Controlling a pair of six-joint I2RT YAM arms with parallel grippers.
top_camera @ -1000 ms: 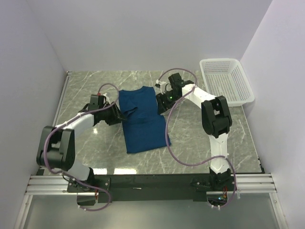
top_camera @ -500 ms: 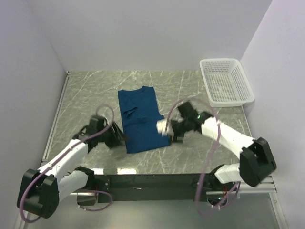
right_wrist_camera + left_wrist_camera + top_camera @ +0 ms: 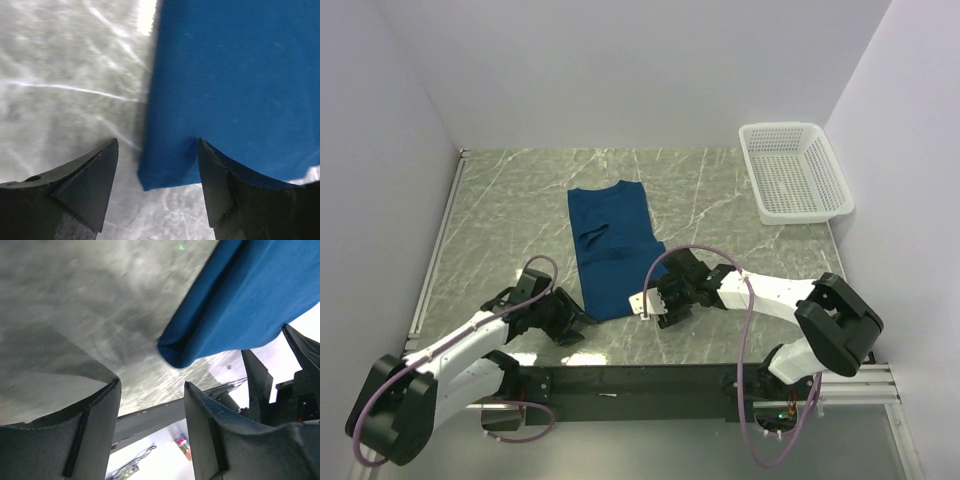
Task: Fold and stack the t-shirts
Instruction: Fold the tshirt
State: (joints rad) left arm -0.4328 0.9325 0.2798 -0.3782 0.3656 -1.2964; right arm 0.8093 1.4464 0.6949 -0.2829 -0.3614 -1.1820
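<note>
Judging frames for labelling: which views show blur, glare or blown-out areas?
Top external: sharp, evenly lit, soft shadows. Left wrist: table smeared and out of focus, white blowout at lower right below the shirt. Right wrist: table streaked with blur, a glare patch at the top beside the shirt edge; cloth fairly sharp.

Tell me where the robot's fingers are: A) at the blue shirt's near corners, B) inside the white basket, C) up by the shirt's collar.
A: the left fingers and right fingers stand open at the t-shirt's two near corners, far from the basket.
</note>
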